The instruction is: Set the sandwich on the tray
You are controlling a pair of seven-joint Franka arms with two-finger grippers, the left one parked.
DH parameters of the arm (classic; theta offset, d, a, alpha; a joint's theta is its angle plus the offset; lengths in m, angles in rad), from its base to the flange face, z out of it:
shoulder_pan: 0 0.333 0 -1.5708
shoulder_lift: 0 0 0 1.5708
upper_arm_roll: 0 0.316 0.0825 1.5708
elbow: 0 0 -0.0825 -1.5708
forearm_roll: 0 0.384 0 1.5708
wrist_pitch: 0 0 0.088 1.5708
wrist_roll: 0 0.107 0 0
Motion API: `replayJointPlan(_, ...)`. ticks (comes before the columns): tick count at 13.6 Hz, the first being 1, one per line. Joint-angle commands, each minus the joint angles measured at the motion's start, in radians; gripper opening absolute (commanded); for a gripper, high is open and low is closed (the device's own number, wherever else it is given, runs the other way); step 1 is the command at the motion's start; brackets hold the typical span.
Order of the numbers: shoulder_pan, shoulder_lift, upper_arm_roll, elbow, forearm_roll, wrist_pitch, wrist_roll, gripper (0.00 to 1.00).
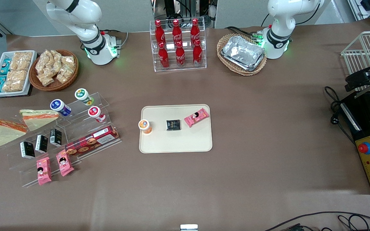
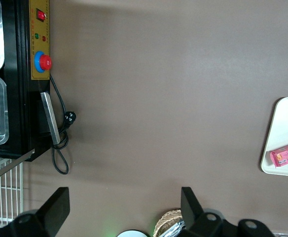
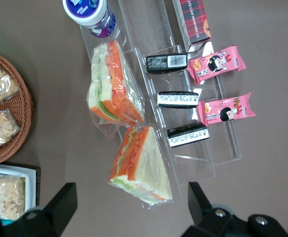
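**A:** Which step is the right arm on?

**B:** The approach, by the look of it. The hand (image 3: 130, 192) hangs above the snack display with its fingers (image 3: 65, 202) spread wide and nothing between them. The sandwich (image 3: 140, 168) lies below that gap on the clear stepped stand (image 3: 218, 148), not yet touched.

**A:** And the tray?

**B:** The tray (image 1: 175, 146) sits mid-bench, well apart from the stand. It already carries an orange-lidded cup (image 1: 145, 125), a dark packet (image 1: 173, 125) and a pink snack packet (image 1: 196, 117). The strip nearest the front camera is bare.

**A:** So what does the next move call for?

**B:** Probably a straight descent to close across the wedge's thickness. It must avoid the greenish-edged wedge (image 3: 115, 86), which touches it, and the wrap looks slippery, so a soft squeeze seems wise.

**A:** What does each view add?

**B:** Only the right wrist view shows the hand and the filling layers that tell the two wedges apart. It does not show the tray. The front view shows the sandwich (image 1: 10, 131) at the working arm's end of the bench and the route to the tray, but the hand is out of that picture.
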Motion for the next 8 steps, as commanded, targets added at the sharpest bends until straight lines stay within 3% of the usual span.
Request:
replayJointPlan(1, -0.024, 0.009, 0.005, -0.05, 0.04, 0.068, -0.077, 1.0)
replayJointPlan(8, -0.059, 0.009, 0.005, -0.13, 0.066, 0.159, -0.172, 1.0)
